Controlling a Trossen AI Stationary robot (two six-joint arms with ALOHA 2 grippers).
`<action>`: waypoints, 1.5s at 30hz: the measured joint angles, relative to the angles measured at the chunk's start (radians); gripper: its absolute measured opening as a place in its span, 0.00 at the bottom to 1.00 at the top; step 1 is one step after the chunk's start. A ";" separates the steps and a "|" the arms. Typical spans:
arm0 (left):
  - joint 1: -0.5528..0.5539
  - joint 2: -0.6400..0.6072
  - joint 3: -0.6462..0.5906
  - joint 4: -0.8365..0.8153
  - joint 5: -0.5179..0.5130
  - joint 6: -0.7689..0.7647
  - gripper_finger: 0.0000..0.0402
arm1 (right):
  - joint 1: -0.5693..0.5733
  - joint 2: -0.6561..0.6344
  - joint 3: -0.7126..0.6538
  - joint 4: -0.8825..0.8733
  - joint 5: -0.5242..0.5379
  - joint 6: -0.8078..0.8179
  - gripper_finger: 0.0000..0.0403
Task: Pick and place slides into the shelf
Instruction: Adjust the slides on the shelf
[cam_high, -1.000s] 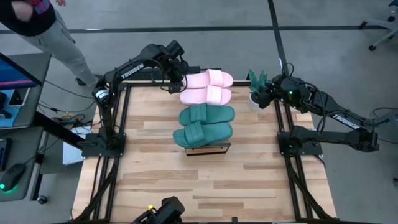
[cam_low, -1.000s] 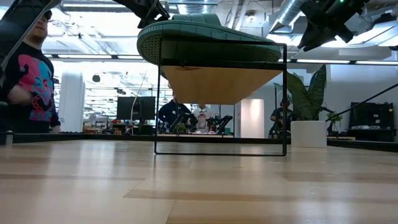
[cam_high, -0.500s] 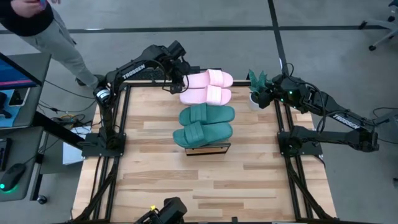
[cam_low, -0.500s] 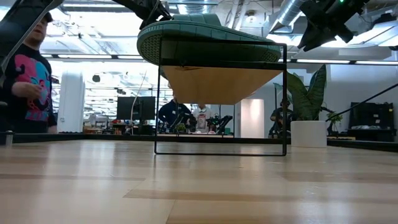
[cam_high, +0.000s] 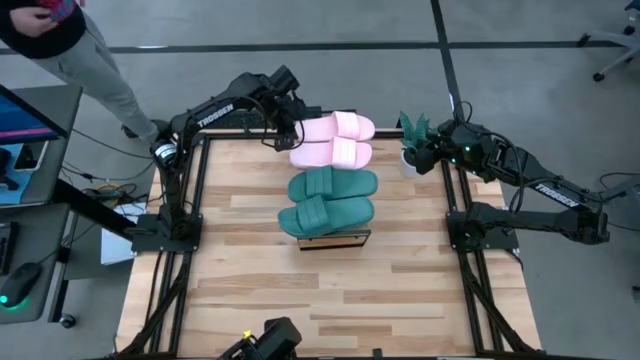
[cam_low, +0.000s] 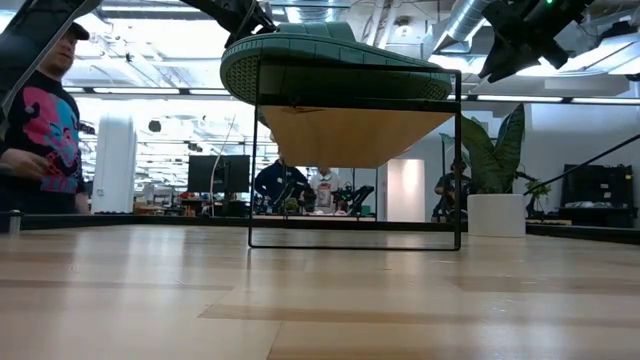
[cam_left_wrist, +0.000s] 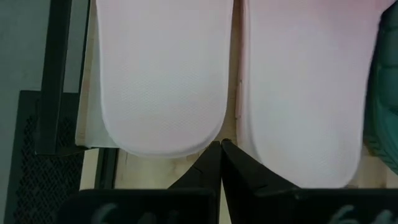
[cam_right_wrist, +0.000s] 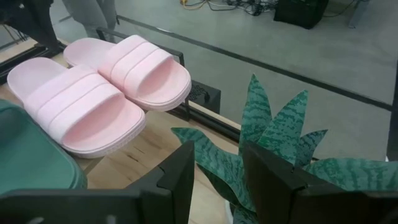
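The shelf (cam_high: 336, 240) stands mid-table with all the slides lying across its plank top. Two pink slides (cam_high: 334, 126) (cam_high: 331, 153) lie at its far end and two teal slides (cam_high: 332, 184) (cam_high: 325, 213) nearer. In the low view a teal slide (cam_low: 330, 55) overhangs the shelf's black frame (cam_low: 256, 160). My left gripper (cam_left_wrist: 221, 147) is shut, with its tips at the gap between the two pink heel ends (cam_left_wrist: 163, 134) (cam_left_wrist: 292, 168). My right gripper (cam_right_wrist: 214, 168) hangs open above a plant at the table's far right, holding nothing. My left gripper's shut fingertips (cam_left_wrist: 214, 155) slant down from the table's left side. They point at the gap between the two pink slides' heel ends, over the shelf's plank (cam_left_wrist: 155, 165). I cannot tell whether they touch either slide.
A potted plant (cam_high: 412, 135) with banded green leaves (cam_right_wrist: 273, 134) stands at the far right corner, under my right gripper. A person (cam_high: 60, 40) stands beyond the far left corner. Bare wood tabletop (cam_high: 330, 295) stretches from the shelf to the near edge.
Both grippers and all the slides have kept still. Only the person beyond the far left corner has shifted a little.
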 joint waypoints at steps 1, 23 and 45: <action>0.000 0.000 -0.009 0.004 0.000 -0.001 0.00 | 0.000 0.000 0.000 0.000 0.000 0.000 0.32; 0.002 0.000 -0.068 0.080 -0.035 -0.006 0.00 | 0.000 0.000 0.000 0.000 0.000 0.002 0.32; 0.042 0.000 -0.069 0.147 -0.099 -0.012 0.00 | 0.000 0.000 0.000 0.000 0.000 0.017 0.32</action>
